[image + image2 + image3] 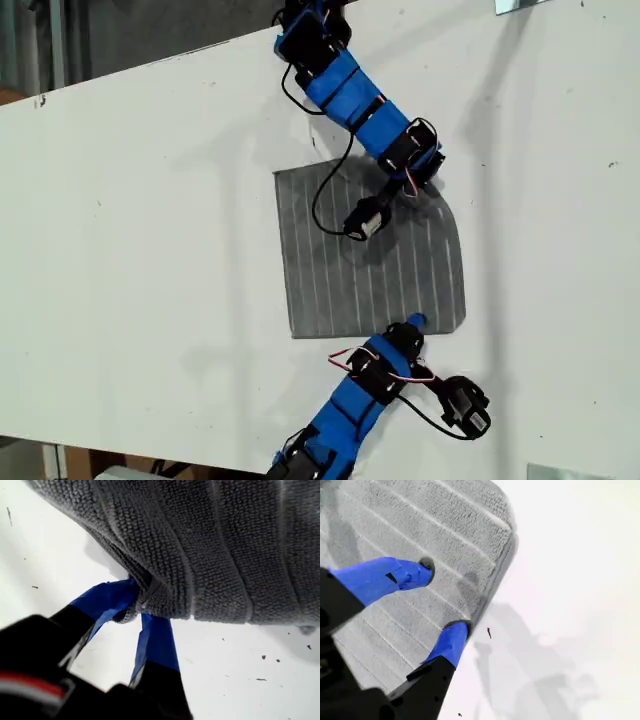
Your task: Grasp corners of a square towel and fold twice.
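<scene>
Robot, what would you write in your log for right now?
first gripper: shut on towel edge | second gripper: open over towel near its rounded corner | towel: mostly flat on table

Towel (215,545): grey cloth, looped terry pile, matt, rough-textured; thin pale stripes flatter than pile; hem stitched. Bench (150,250): white, smooth, matt, few dark specks. First gripper (137,611) fingers (105,600): blue, smooth, slight sheen; body black, matt. Second gripper (445,597) fingers (452,640): same blue finish
</scene>
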Robot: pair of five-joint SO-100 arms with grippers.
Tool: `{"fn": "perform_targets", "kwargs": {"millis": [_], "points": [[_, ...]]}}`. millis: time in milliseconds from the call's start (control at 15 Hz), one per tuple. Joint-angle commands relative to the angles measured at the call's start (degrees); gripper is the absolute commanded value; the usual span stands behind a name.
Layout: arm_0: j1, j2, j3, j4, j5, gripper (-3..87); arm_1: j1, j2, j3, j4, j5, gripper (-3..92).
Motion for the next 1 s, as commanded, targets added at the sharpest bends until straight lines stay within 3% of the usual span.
{"fn": "perform_targets", "kwargs": {"millis": [0,200,733,800,867,933], "points": [[3.69,-0.79,-4.48,-0.88,-5.36,21.4,0.79,0.79,-3.34,0.18,-0.79,-0.2],[5.54,-4.66,-4.75,-3.69,-8.61,22.0,0.53,0.7,-3.52,-0.26,-0.79,-0.2],[4.31,-13.18,-11.69,-15.03,-3.43,21.1,0.44,-0.09,-3.69,-0.53,-0.7,-0.2],[4.04,-13.97,-11.69,-17.75,-2.46,19.2,0.18,-0.35,-4.22,-0.62,-0.44,-0.2],[3.6,-14.68,-11.78,-18.72,-2.46,3.8,-0.09,-0.62,-4.75,-0.7,-0.26,-0.2],[3.34,-15.47,-11.87,-19.6,-2.29,-0.3,-0.44,-0.79,-5.27,-0.7,-0.18,-0.2]]}}
